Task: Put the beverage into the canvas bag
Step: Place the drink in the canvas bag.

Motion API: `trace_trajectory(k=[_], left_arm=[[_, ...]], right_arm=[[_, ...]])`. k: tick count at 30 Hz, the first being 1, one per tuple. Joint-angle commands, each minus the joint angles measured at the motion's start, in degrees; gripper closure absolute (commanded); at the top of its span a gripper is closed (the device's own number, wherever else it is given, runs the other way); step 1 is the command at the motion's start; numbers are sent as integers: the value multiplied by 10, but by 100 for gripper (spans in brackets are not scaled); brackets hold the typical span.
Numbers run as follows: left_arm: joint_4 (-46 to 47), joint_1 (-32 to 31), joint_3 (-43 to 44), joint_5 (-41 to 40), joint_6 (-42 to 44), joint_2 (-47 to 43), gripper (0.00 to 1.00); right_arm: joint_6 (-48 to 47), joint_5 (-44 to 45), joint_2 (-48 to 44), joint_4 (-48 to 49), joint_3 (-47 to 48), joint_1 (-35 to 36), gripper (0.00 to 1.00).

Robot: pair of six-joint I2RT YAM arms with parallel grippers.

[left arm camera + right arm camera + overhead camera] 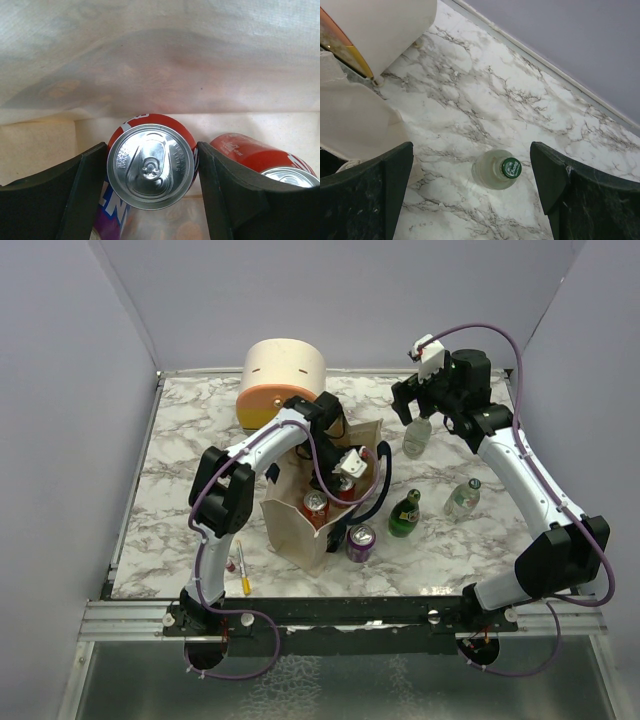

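Observation:
The beige canvas bag (297, 523) with navy handles stands open at the table's middle. My left gripper (347, 474) reaches down into its mouth. In the left wrist view this gripper (151, 148) is opening around a red can (150, 167), upright against the bag's inner cloth (160, 65). A second red can (260, 159) and a purple can (112, 217) lie inside the bag. My right gripper (418, 406) is open above a clear bottle with a green cap (417, 436). In the right wrist view the bottle (496, 170) stands between the spread fingers of the right gripper (471, 147), untouched.
A cream-and-orange drawer box (283, 377) stands behind the bag. A green bottle (404, 514), a second clear bottle (462, 499) and a purple can (361, 542) stand right of the bag. A yellow pen (243, 571) lies at the front left. Walls close the table's sides.

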Motion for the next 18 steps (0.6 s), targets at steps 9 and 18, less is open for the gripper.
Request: trace_trajectory(k=[9,18], left_arm=[[-19,-7,19,9,-27,10,2],[-30,-7,39,17,-46,-12,1]], right_arm=[[-18,-6,-18,2,-16,-1,0],[-32,-30,-38,-21,-25,-2,0]])
